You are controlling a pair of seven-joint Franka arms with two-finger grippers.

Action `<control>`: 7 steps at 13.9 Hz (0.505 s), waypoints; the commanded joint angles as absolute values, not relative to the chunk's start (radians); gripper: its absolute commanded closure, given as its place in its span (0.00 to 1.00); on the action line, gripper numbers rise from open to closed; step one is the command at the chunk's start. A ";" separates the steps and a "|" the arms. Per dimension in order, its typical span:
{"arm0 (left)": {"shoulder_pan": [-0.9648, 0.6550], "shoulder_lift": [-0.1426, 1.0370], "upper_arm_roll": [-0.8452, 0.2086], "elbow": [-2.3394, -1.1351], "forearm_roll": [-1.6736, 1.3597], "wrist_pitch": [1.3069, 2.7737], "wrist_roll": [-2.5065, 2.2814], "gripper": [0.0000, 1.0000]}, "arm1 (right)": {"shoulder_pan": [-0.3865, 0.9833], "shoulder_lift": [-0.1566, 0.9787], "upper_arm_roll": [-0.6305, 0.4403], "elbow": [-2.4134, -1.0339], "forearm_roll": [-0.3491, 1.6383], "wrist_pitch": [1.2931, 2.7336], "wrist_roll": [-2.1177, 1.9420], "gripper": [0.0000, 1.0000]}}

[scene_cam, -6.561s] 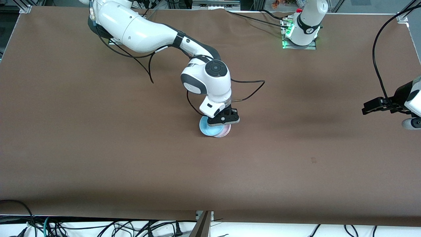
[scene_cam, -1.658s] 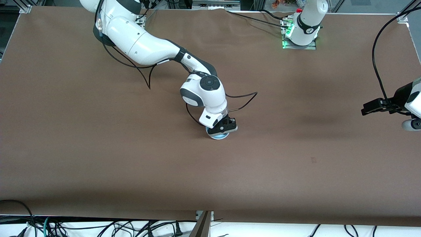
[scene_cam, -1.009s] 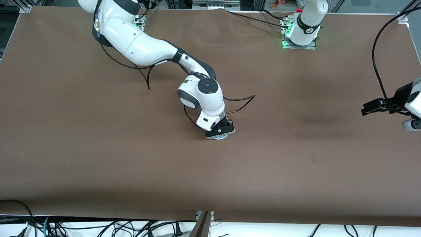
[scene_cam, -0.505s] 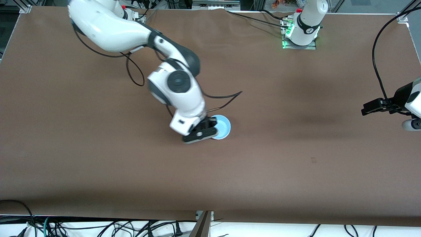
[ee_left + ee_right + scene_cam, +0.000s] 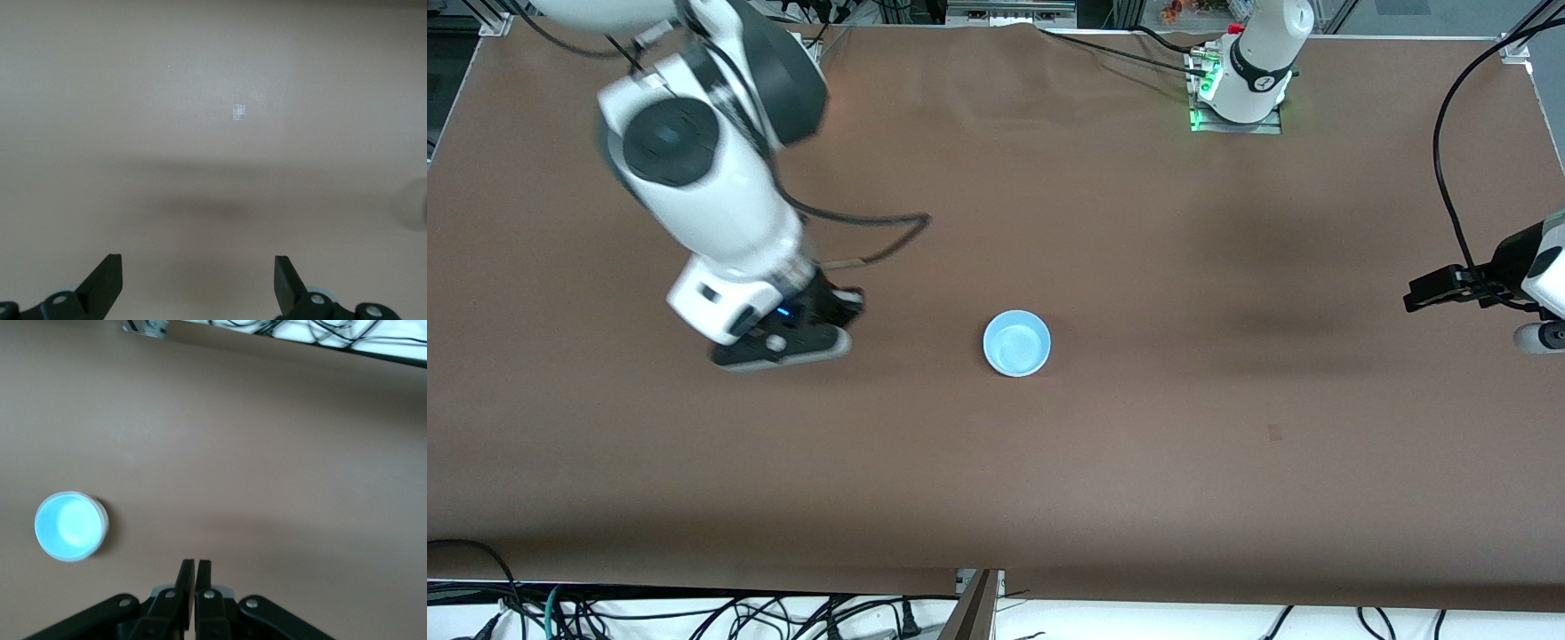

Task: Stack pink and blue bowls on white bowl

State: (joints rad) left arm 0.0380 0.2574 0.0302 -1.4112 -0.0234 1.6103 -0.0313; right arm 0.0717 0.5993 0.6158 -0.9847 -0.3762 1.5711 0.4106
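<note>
The light blue bowl (image 5: 1016, 343) sits upright mid-table, and it also shows in the right wrist view (image 5: 70, 526). The pink and white bowls are hidden; only the blue bowl's inside and rim show from above. My right gripper (image 5: 779, 349) is shut and empty, up over bare table toward the right arm's end, well apart from the bowl; its fingers meet in the right wrist view (image 5: 195, 564). My left gripper (image 5: 1427, 293) waits open and empty over the left arm's end of the table, its fingers wide apart in the left wrist view (image 5: 197, 261).
Brown table cover (image 5: 1138, 462) all round the bowl. A small tape mark (image 5: 1274, 432) lies on the table nearer the front camera, also in the left wrist view (image 5: 238, 113). Cables (image 5: 694, 613) hang along the table's front edge.
My right gripper has lifted off the bowls and swung away toward the right arm's end of the table, leaving the blue bowl on top. The left arm has not moved.
</note>
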 commanded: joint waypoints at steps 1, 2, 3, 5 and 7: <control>0.040 0.272 0.034 -1.378 -0.046 1.588 -0.037 0.00 | 0.060 0.439 0.462 -1.049 -0.223 1.507 0.319 0.89; 0.040 0.272 0.034 -1.378 -0.046 1.588 -0.037 0.00 | 0.060 0.393 0.409 -1.074 -0.169 1.490 0.319 0.89; 0.038 0.272 0.032 -1.378 -0.046 1.588 -0.037 0.00 | 0.060 0.346 0.367 -1.119 -0.135 1.476 0.319 0.89; 0.040 0.272 0.034 -1.378 -0.046 1.588 -0.037 0.00 | 0.057 0.244 0.331 -1.242 -0.130 1.474 0.319 0.89; 0.040 0.272 0.034 -1.378 -0.046 1.588 -0.037 0.00 | 0.028 0.152 0.325 -1.354 -0.129 1.473 0.324 0.89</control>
